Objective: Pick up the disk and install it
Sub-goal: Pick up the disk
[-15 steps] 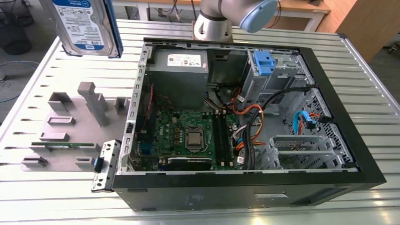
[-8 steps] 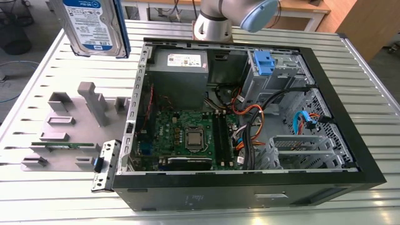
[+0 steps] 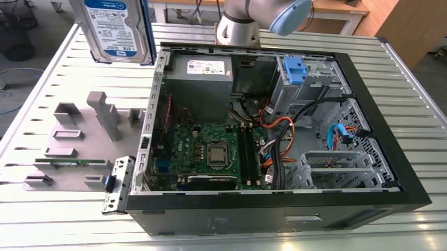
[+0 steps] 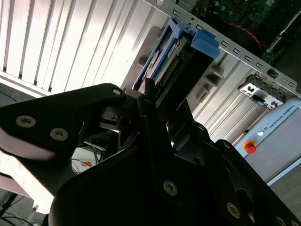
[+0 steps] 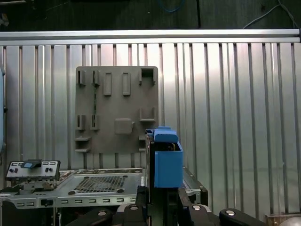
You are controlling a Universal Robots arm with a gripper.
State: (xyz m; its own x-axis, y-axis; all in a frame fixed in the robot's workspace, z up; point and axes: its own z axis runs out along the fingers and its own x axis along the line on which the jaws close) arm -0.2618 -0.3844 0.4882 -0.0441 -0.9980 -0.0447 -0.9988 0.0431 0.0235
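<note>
The disk [image 3: 115, 29], a silver-black drive with a white-and-blue label and blue side rails, hangs in the air above the slatted table, off the far corner of the open computer case on the exterior view's left. In the second wrist view the disk [image 4: 178, 59] sticks out from between the black fingers [image 4: 149, 101] of my gripper [image 4: 157, 110], which is shut on it. The first wrist view shows the disk [image 5: 167, 165] edge-on, blue rail toward the camera, rising from the gripper [image 5: 162, 207].
The open computer case [image 3: 377, 120] lies on the table with its motherboard [image 3: 209, 151], gray power supply box [image 3: 202, 68] and a blue-handled drive bay [image 3: 294, 70]. A gray fixture plate [image 3: 77, 136] carrying a thin green circuit strip [image 3: 70, 162] lies beside it. The arm's base [image 3: 241, 26] stands behind.
</note>
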